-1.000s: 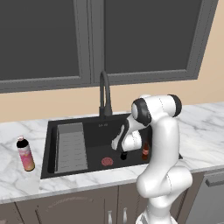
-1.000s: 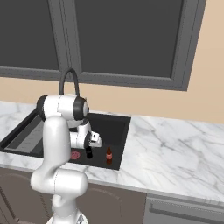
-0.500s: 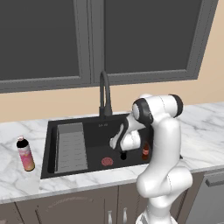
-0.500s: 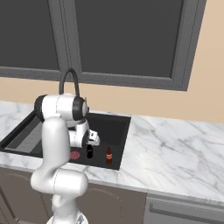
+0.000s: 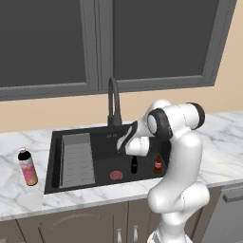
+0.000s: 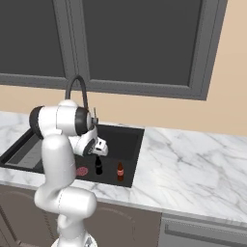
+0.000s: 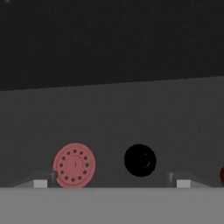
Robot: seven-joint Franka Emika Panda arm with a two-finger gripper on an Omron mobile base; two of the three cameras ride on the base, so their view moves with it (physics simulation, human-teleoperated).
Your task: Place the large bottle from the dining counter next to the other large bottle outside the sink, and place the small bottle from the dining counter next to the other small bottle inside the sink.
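- The gripper [image 7: 111,183] fingers are wide apart, holding nothing.
- Below them, the black bottle [image 5: 134,164] stands in the sink [image 5: 99,137] beside the red bottle [image 5: 158,163].
- That small-bottle job looks done.

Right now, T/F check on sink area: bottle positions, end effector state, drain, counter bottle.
1. Two small bottles stand in the sink: dark bottle and brown bottle. True.
2. The end effector is shut on the dark bottle. False: it is open, with the dark bottle below it.
3. The pink-labelled bottle lies inside the sink. False: it stands on the counter left of it.
4. A red drain sits on the sink floor. True.
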